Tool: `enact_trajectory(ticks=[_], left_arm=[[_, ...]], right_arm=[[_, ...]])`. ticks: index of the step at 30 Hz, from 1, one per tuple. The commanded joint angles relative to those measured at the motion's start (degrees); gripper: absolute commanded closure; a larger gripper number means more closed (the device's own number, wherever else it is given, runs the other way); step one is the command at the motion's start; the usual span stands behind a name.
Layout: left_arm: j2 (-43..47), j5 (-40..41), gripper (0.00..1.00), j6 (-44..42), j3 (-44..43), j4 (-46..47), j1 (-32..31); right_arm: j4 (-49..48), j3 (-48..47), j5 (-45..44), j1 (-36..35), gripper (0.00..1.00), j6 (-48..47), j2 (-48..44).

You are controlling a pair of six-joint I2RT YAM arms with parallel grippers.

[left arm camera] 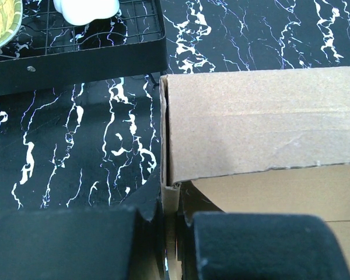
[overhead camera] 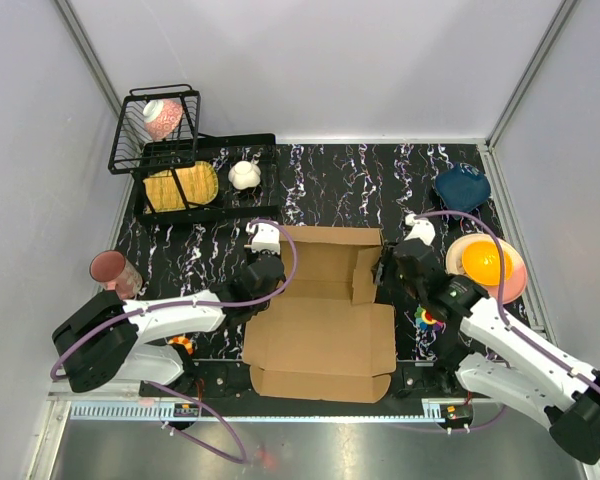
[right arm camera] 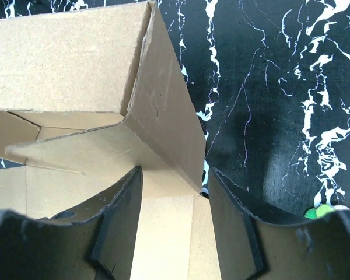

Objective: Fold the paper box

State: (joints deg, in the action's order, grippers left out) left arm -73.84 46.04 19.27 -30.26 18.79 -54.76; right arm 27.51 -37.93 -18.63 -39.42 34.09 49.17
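The paper box (overhead camera: 325, 340) is a brown cardboard sheet in the middle of the table. Its far half has walls standing up, and its near half lies flat. My left gripper (overhead camera: 268, 272) is at the box's left wall. In the left wrist view this gripper (left arm camera: 170, 219) is shut on the thin edge of that wall, beside the back wall (left arm camera: 262, 122). My right gripper (overhead camera: 392, 268) is at the box's right side. In the right wrist view this gripper (right arm camera: 175, 198) is open, its fingers astride the lower corner of the raised right wall (right arm camera: 169, 116).
A black dish rack (overhead camera: 205, 175) at the back left holds a yellow plate (overhead camera: 180, 186), a white object (overhead camera: 244, 175) and a wire basket (overhead camera: 152, 130). A blue bowl (overhead camera: 462, 186) and an orange bowl (overhead camera: 483, 262) are on the right. A pink cup (overhead camera: 113, 271) stands on the left.
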Motion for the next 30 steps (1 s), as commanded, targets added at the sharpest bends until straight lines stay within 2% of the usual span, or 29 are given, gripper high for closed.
enact_trajectory(ticks=[1,6,11,24,30], left_arm=[[0.1,-3.8,1.0,-1.8,1.1,-1.7,-0.7],[0.4,-4.2,1.0,-3.0,1.0,-0.8,-1.2],[0.3,-4.5,1.0,-4.0,0.6,-0.7,-1.5],[1.3,-6.0,1.0,-4.7,0.0,-0.9,-1.8],[1.8,-7.2,1.0,-5.2,-0.6,-0.8,-1.8]], right_arm=[[-6.0,0.1,1.7,0.0,0.44,-2.7,2.8],[-9.7,0.1,-0.7,0.0,0.34,-3.3,4.7],[-15.2,0.8,-3.8,0.0,0.29,-4.8,5.0],[-17.7,1.7,-7.6,0.0,0.48,-7.6,12.5],[-19.5,2.3,-8.6,0.0,0.5,-8.8,12.9]])
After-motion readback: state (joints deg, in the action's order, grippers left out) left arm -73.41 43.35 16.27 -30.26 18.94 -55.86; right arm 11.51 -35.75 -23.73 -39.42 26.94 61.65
